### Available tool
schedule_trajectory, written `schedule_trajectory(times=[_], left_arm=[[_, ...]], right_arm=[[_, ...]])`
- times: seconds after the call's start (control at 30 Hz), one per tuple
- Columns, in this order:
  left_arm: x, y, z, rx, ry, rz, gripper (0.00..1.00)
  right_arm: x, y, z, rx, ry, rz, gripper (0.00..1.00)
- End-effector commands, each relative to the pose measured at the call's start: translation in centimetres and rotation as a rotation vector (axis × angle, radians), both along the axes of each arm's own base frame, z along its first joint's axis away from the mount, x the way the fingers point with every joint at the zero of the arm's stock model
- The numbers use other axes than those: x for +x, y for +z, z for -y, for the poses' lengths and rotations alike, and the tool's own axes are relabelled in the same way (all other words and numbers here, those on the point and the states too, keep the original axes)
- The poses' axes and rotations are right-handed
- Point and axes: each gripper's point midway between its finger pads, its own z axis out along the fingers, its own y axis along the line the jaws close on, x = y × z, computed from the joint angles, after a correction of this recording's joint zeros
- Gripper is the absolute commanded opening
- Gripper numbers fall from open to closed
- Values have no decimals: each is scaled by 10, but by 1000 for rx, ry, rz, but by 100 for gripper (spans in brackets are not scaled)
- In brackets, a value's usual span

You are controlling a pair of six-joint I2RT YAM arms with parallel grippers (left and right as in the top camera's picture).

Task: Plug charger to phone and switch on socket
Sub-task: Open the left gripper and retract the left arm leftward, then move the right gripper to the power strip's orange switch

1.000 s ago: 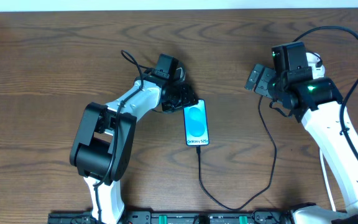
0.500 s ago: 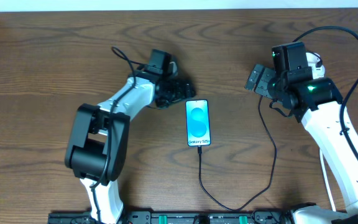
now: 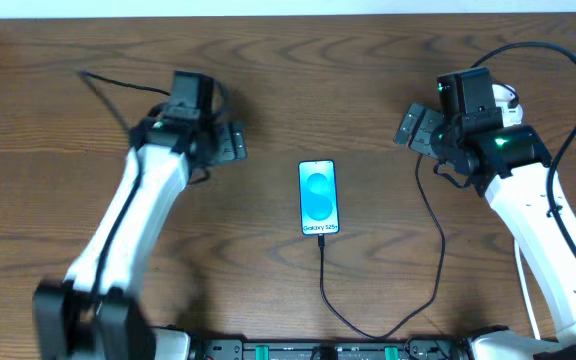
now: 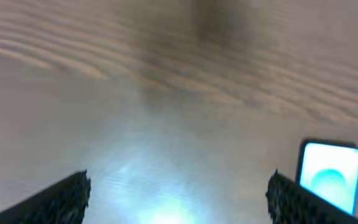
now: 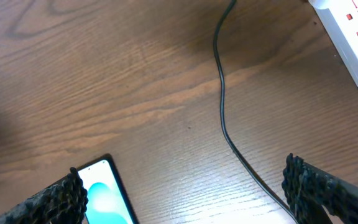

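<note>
phone [image 3: 317,197] lies flat and screen up, lit pale blue, in the middle of the brown wooden table [image 3: 268,60]. the black charger [image 3: 322,275] cable meets the phone's near edge, loops along the near side of the table and climbs toward the right arm. whether the plug tip is fully seated is too small to tell.

the left end effector [image 3: 238,142] hangs to the left of the phone, well apart from it. its fingers are spread wide, holding nothing and touching nothing. the right end effector [image 3: 405,128] hovers to the right of the phone, also spread fully and empty, above the upper stretch of the cable.

the left wrist view is blurred. it shows bare wood between the two spread fingertips, and a corner of the phone beside the right-hand fingertip.

only the right wrist view clearly shows the socket [image 5: 352,37]. it is a white strip with red switch marks in the top right corner, to the right of the cable and apart from it. in the overhead view the right arm covers most of that spot. the right wrist view also catches a corner of the phone at the bottom left.
</note>
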Motion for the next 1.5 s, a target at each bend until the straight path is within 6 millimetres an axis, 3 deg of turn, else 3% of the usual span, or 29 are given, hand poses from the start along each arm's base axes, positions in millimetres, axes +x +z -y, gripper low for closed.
schedule_trajectory(times=[0.0,0.17,0.37,0.5,0.83,0.9,1.03,1.17,1.33,1.47], left_arm=[[-15,47,-21,94,10,110,91],[-44,95,-25,74,16,226,91],[-64,131,-29,54,23,344,91],[-69,140,-30,48,25,375,91],[-67,136,-29,51,24,360,91],[-67,135,-29,51,24,359,91],[-67,135,-29,51,24,359,91],[-67,135,-29,51,24,359,91],[-67,135,-29,51,24,359,91],[-67,135,-29,51,24,359,91]], right_arm=[[-1,-4,1,-18,14,-10,99],[-2,-4,1,-18,15,-12,99],[-2,-5,1,-19,15,-14,99],[-2,-5,1,-19,14,-14,99],[-5,-6,1,-20,16,-26,99],[-6,-6,-8,-8,97,-30,99],[-6,12,-35,63,368,8,99],[-1,47,-29,89,455,63,99],[4,99,11,51,489,143,99],[11,122,59,-8,438,158,99]])
